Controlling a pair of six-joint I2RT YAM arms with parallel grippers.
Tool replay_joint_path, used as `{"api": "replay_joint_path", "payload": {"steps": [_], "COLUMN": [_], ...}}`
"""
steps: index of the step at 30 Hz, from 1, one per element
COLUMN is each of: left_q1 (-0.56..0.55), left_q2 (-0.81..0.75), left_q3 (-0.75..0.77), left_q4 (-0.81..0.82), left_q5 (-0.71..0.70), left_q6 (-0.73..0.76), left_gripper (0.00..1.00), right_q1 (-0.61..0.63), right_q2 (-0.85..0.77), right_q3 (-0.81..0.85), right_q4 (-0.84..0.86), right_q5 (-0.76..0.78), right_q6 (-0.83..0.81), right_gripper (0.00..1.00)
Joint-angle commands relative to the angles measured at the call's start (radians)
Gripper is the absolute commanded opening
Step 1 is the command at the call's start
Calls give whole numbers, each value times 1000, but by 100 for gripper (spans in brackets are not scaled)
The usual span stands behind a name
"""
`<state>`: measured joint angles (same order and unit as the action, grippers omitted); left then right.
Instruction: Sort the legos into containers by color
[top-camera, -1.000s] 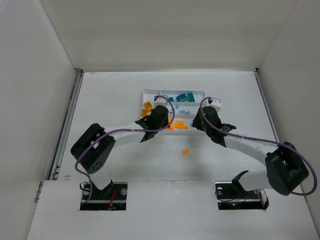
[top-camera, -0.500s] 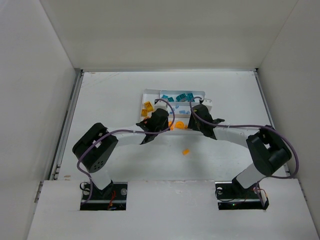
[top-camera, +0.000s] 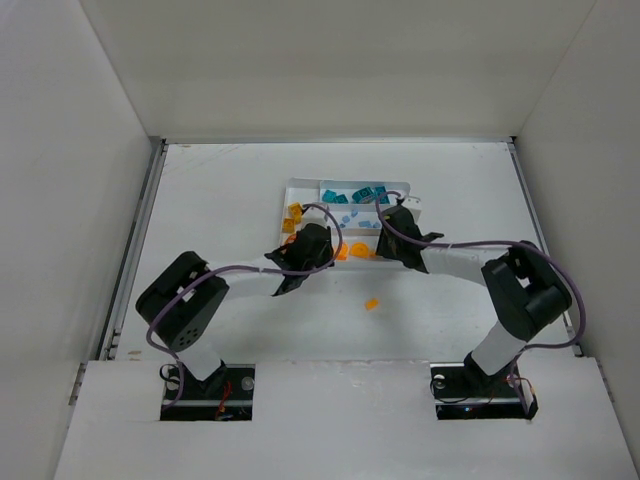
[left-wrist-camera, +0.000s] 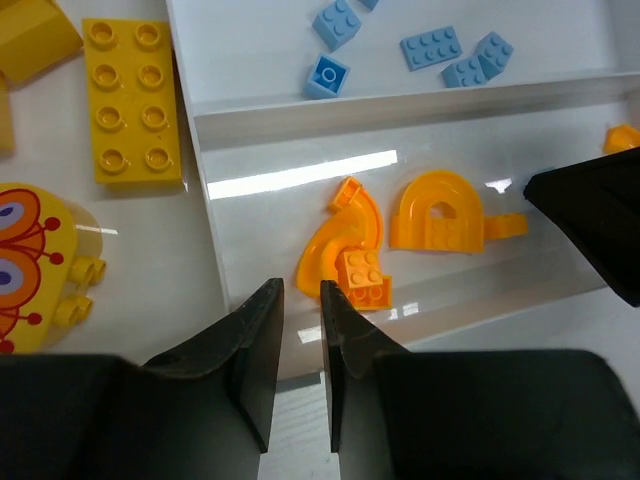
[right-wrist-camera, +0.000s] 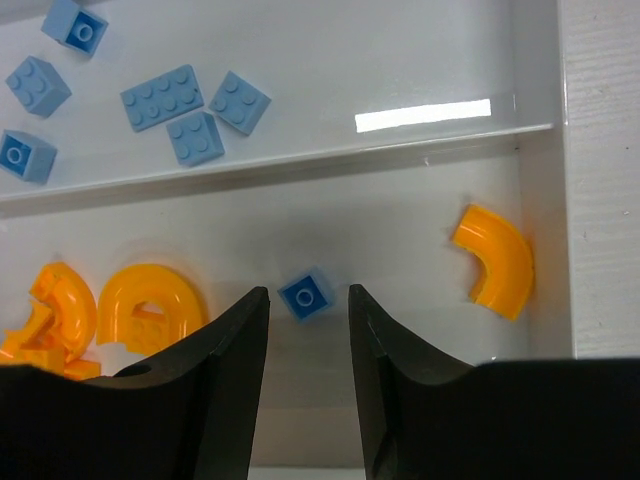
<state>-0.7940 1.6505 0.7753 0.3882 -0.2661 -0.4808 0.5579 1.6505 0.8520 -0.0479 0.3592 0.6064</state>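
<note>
Right end effector (right-wrist-camera: 305, 293) low over tray (right-wrist-camera: 450, 135)

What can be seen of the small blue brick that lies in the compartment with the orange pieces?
The blue brick is a small, glossy plastic square with its hollow underside up, one round tube in the middle, turned slightly askew. It lies in the tray compartment with orange pieces, between an orange arch and a curved orange piece, touching neither. The right gripper stands open around it, a small gap on each side.
</note>
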Motion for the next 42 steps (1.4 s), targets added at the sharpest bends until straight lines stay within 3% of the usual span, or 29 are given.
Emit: {"api": "replay_joint_path", "payload": {"steps": [1,11,19,24,28,29,34,37,42], "left_q1": [8,39,92,103,101,97,72,69,72], "left_q2": [-124,-233,-262,-305,-322,-322,-330,-336,-334], "left_q3": [-34,-140,-217,-292,-333,-341,-367,-376,-380], "left_q4": [66,193,343,454,520,532,567,571,571], "left_q5": [-10,-28,-30,-56,-68,-68,-79,-90,-93], "left_q6": [-16,-39,-39,-42,-44,-44,-35,-33,-30], "left_gripper": [20,27,33,45,49,50,55,56,57], "right_q1": [-14,-20,-22,-46,-72,-79,-85,-69,96], "right_q2": [22,-6,-123,-34,47,61,57,-3,-213], "right_q3": [44,42,87,189,272,288,314,262,20], "right_q4": [-4,-6,-60,-47,-29,-24,-20,-32,-35], "right_q5": [24,57,54,49,52,53,58,67,60], "right_q6": [0,9,6,-5,-4,-4,9,6,-2], "right_gripper": [42,24,23,23,23,25,56,58,57]}}
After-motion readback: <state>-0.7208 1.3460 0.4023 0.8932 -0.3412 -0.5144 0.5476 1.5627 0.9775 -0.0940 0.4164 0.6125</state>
